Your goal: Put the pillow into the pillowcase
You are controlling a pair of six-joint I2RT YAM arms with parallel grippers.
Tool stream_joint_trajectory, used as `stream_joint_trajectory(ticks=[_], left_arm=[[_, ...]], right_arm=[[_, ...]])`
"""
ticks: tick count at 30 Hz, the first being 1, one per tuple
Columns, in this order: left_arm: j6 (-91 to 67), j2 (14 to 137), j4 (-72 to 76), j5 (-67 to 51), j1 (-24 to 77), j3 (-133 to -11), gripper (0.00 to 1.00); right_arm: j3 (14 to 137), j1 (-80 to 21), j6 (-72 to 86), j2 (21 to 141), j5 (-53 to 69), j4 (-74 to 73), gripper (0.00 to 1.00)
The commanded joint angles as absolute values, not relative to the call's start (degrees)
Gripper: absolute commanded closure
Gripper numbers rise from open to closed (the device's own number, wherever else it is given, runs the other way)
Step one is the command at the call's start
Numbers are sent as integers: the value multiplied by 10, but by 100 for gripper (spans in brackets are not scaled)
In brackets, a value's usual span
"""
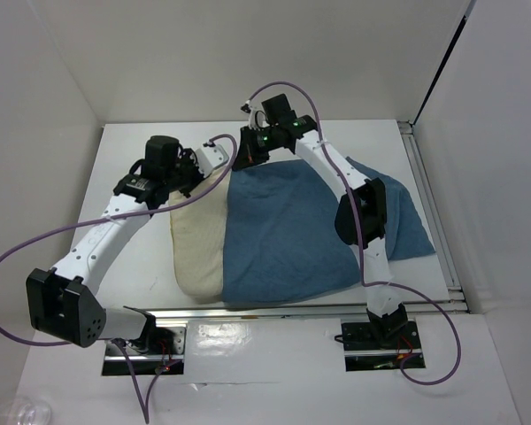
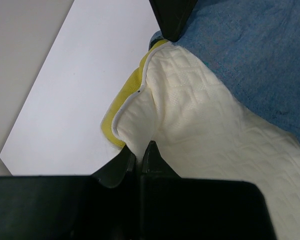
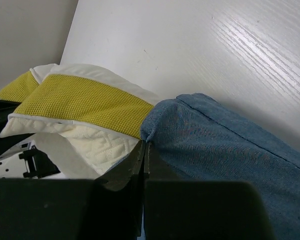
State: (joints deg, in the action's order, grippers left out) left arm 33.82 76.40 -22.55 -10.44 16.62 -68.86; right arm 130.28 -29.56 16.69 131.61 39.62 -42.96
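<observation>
White bench [image 1: 372,142] holds the big blue pillowcase [image 1: 288,230], spread out and wrinkled. Cream pillow [image 1: 199,252] lies at its left side, and the blue cloth covers its right part. Left fingers [image 2: 140,162] are pinched tight on the pillow's far edge — right fingers [image 3: 144,160] are pinched on the pillowcase's rim, just beside.

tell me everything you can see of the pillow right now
The pillow is soft, cream, quilted fabric with a yellow mesh side band and white piping. It lies on the white table, its right part covered by the blue pillowcase, its left strip exposed. The left pincer pinches its far corner; the right pincer grips the pillowcase edge beside it.
</observation>
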Motion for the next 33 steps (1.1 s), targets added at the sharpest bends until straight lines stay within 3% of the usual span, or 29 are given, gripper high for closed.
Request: stream_joint_trajectory(ticks=[1, 14, 24, 33], left_arm=[[333, 738, -175, -105, 175, -701, 100], [299, 766, -117, -71, 218, -679, 100], [195, 774, -50, -104, 229, -747, 100], [102, 781, -64, -146, 298, -746, 100]], right_arm=[[1324, -308, 158, 1309, 410, -432, 100], [1411, -337, 209, 1308, 543, -292, 100], [1423, -368, 223, 1315, 557, -235, 100], [1433, -381, 258, 1320, 557, -177, 100]])
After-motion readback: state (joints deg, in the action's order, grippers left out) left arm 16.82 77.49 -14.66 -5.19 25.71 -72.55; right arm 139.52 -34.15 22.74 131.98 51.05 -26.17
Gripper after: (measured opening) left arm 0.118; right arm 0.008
